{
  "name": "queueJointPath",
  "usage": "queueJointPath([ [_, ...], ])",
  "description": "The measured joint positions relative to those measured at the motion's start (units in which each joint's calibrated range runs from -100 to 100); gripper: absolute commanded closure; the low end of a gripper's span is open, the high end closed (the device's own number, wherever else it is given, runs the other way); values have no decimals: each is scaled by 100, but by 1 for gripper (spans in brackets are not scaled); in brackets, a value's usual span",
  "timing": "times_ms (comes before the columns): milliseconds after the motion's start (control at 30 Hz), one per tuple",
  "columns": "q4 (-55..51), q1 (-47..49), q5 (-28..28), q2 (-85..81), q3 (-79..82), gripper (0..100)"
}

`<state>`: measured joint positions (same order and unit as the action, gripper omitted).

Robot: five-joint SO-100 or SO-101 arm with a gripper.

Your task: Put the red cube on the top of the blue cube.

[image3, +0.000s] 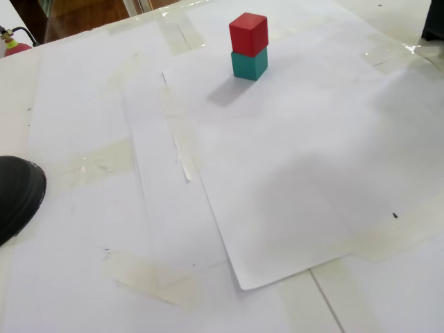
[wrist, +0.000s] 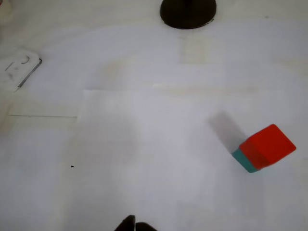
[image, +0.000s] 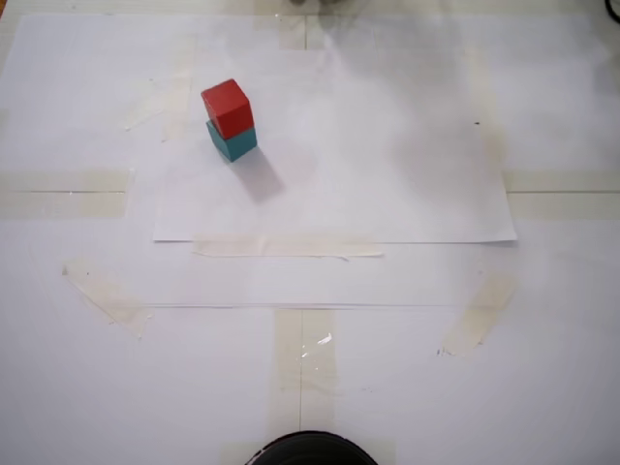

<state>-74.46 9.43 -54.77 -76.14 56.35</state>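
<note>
The red cube (image: 227,105) sits on top of the blue cube (image: 233,141), a teal block, on the white paper at the back left in a fixed view. The stack also shows in another fixed view, red cube (image3: 248,32) on blue cube (image3: 249,64). In the wrist view the red cube (wrist: 267,146) covers most of the blue cube (wrist: 243,161) at the right. My gripper (wrist: 134,225) shows only as two dark fingertips at the bottom edge, close together and holding nothing, well away from the stack.
A black round object stands at the table's edge (image: 310,450), also seen in the wrist view (wrist: 187,12) and in another fixed view (image3: 17,194). White paper sheets (image: 387,174) are taped to the table. A dark part (image3: 435,21) shows at the top right.
</note>
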Motion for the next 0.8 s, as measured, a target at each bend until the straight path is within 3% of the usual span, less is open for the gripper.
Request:
queueJointPath([
  [300, -65, -629, 166, -902, 994, 100],
  [800, 765, -1104, 508, -1744, 2675, 100],
])
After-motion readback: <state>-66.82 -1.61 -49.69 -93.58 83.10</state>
